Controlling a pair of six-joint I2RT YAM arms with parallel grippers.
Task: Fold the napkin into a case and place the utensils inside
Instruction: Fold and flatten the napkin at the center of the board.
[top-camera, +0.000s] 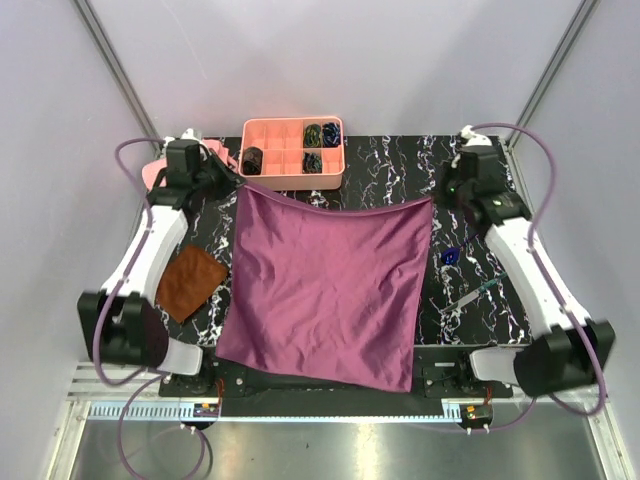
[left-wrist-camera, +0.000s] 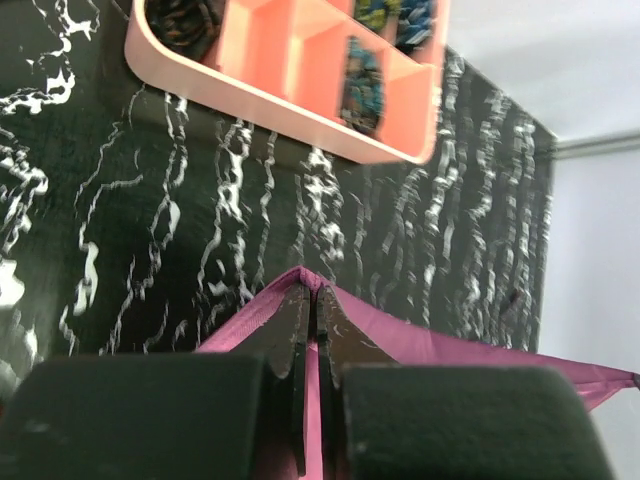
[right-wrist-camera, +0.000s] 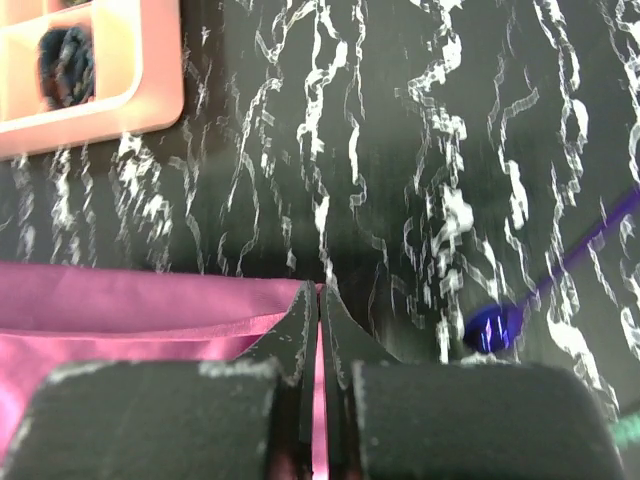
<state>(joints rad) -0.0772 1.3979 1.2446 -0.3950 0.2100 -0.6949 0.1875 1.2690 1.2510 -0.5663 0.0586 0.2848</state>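
On marbled table (top-camera: 395, 165), magenta napkin (top-camera: 325, 285).

Magenta-purple napkin (top-camera: 325, 290) on a black desk (top-camera: 390, 165) veined in white

The napkin has a slight sheen and no print. The compartment tray (top-camera: 295, 182) is salmon-pink, the small cloth (top-camera: 190, 283) is plain rust-brown, and one utensil (top-camera: 450, 257) ends in deep blue.
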